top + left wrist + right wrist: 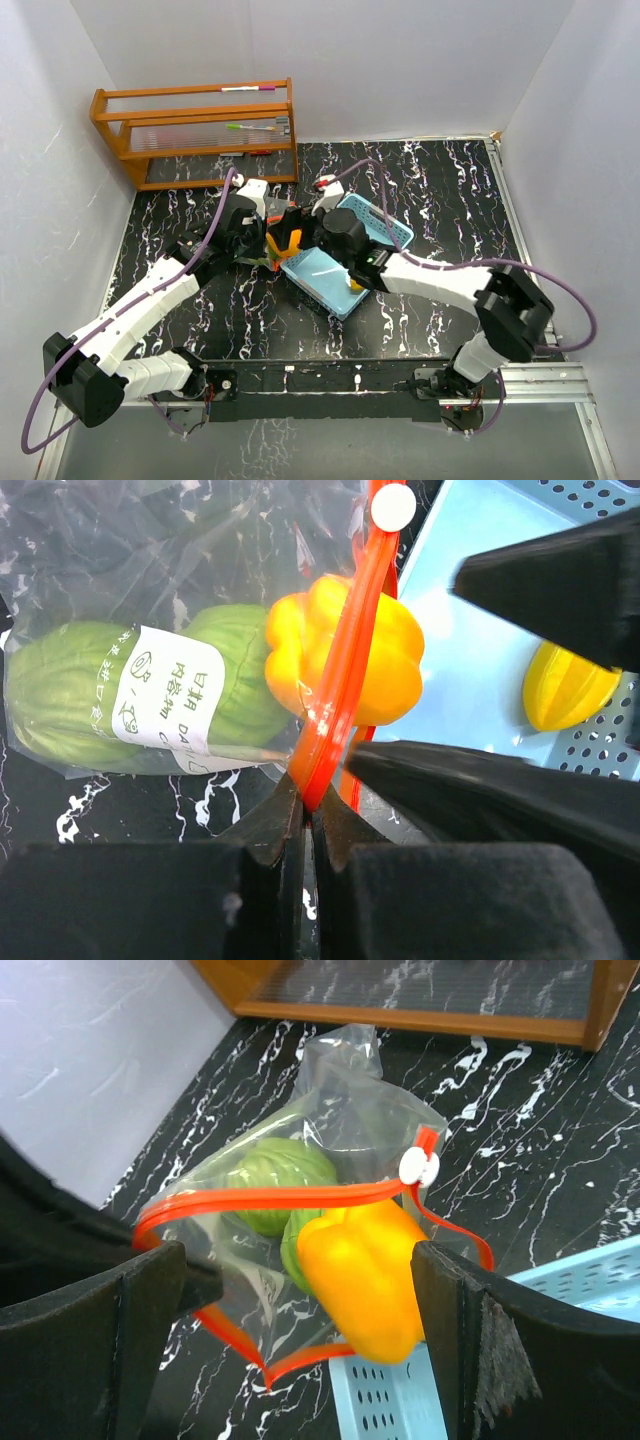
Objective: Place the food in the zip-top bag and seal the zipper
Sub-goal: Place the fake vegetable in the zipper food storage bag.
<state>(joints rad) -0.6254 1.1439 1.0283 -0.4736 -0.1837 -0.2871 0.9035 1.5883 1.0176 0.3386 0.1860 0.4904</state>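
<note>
Zipper [345, 660] first: found its near end pinched in the left gripper [312, 805], jaws closed tight on the red strip and on nothing else. Followed the strip up across the left wrist view to a white slider [393, 505] at its far end. Saw the zip-top bag [110, 570] held up crinkled over the black marbled table [440, 200], just beside the blue tray [470, 660], mouth gaping in a wide red loop facing the right wrist camera. Saw green pieces [60, 700] well inside the bag, behind a white printed label [165, 705]. Found the yellow pepper [365, 1270] half through the mouth, ringed by the zipper, its lower end overhanging the tray's rim. Saw the right gripper [300, 1260] spread wide, one finger either side of the bag mouth, clamping nothing; could not tell whether its right-hand finger touched the pepper. Noted one more yellow piece [565, 685] in the tray, apart from the bag. Noted a wooden rack [195, 135] at the far left corner of the table, well apart from both arms.
</note>
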